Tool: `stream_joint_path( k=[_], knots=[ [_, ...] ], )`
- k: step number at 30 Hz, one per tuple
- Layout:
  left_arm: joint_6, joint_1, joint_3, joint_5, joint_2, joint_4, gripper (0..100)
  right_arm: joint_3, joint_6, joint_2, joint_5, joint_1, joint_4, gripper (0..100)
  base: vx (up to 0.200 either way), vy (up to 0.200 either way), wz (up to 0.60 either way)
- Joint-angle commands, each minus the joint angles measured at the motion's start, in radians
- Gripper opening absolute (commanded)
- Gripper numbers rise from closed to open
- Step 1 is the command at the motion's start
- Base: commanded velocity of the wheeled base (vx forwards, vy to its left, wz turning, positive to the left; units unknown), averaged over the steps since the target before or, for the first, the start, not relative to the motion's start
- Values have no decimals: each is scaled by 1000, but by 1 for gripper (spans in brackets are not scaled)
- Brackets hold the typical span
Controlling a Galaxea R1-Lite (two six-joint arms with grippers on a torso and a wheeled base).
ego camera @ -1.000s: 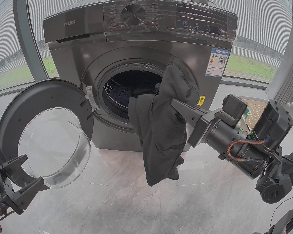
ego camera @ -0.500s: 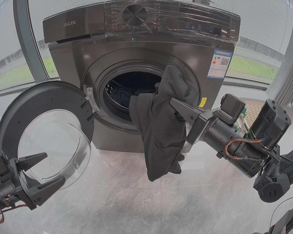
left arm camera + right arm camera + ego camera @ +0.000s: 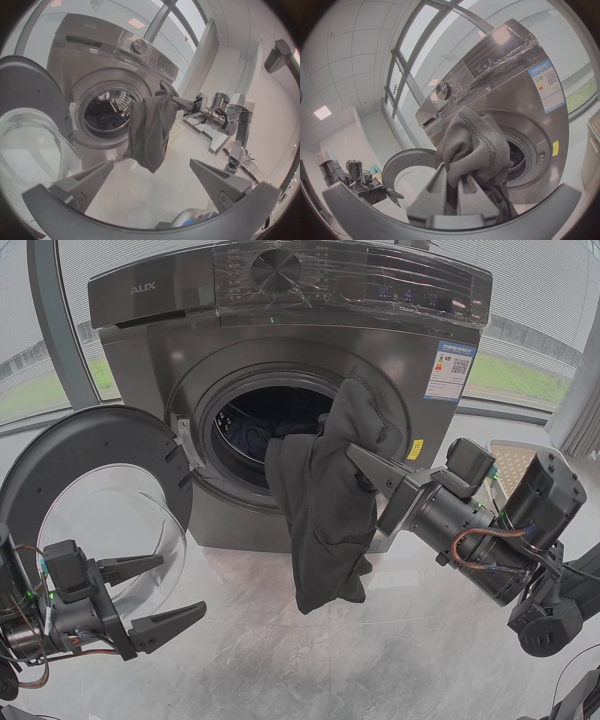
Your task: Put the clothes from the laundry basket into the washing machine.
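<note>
Room: pale marbled floor (image 3: 250, 646) in front of a grey front-loading washing machine (image 3: 156, 352), with windows behind.
Left gripper (image 3: 184, 582): low at the left, below the door, fingers spread wide and holding nothing.
Door (image 3: 94, 446): swung fully open to the left, glass bowl facing out. It looked like an obstacle if the left arm rose.
Drum opening (image 3: 275, 421): unobstructed on its left half, with dark blue clothes (image 3: 250, 437) lying inside.
Dark grey garment (image 3: 325, 502): hung across the opening's right half, with most of its length dangling outside toward the floor. Whether it rested on the rim could not be told.
Right gripper (image 3: 359, 459): fingers clenched on the garment's bunched top, just outside the rim.
Laundry basket (image 3: 519, 462): on the floor at the right, behind the right arm.
Risk: if let go there, the hanging weight would probably pull the garment down to the floor. A trailing tail could also catch in the door seal.
</note>
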Motion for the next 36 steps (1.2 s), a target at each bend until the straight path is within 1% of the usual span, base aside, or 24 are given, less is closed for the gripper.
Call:
stream_joint_path(
  k=[1, 2, 4, 9, 14, 18, 19, 20, 21, 23, 25, 26, 30, 35, 36],
  knots=[
    [3, -41, -8, -2, 128, -34, 100, 2, 1, 55, -1, 6, -30, 0, 0, 0, 0],
    [-2, -67, -11, 6, 130, -31, 100, -1, 1, 58, -1, 7, -38, 0, 0, 0, 0],
    [-5, -78, -11, 10, 133, -29, 100, -1, 1, 58, -1, 7, -38, 0, 0, 0, 0],
    [-11, -76, -11, 10, 174, -38, 100, -3, 3, 58, -1, 7, -44, 0, 0, 0, 0],
    [-11, -79, -11, 15, 177, -37, 100, -3, 3, 61, -4, 15, -44, 0, 0, 0, 0],
    [-19, -78, -13, 15, 191, -43, 100, -3, 3, 60, -4, 15, -44, 0, 0, 0, 0],
    [-26, -81, -10, 15, 193, -46, 100, -4, 3, 60, -4, 16, -44, 0, 0, 0, 0],
    [-28, -81, -10, 15, 193, -46, 100, -4, 3, 60, -4, 16, -44, 0, 0, 0, 0],
    [-46, -95, -11, 15, 197, -51, 100, -9, 0, 60, -4, 16, -44, 0, 0, 0, 0],
    [-72, -122, -30, 26, 211, -68, 100, -37, -2, 60, -6, 21, -42, 0, 0, 0, 0],
    [-85, -130, -33, 43, 223, -88, 100, -60, -3, 61, -20, 24, -31, 0, 0, 0, 0],
    [-85, -130, -25, 49, 234, -100, 100, -75, -6, 67, -30, 27, -24, 0, 0, 0, 0],
    [-85, -125, -22, 53, 260, -115, 100, -112, -11, 97, -32, 33, -27, 0, 0, 0, 0],
    [-86, -124, -44, 56, 292, -117, 100, -127, -14, 112, -32, 41, -33, 0, 0, 0, 0],
    [-83, -122, -53, 67, 311, -117, 100, -135, -19, 110, -32, 41, -25, 0, 0, 0, 0]
  ],
)
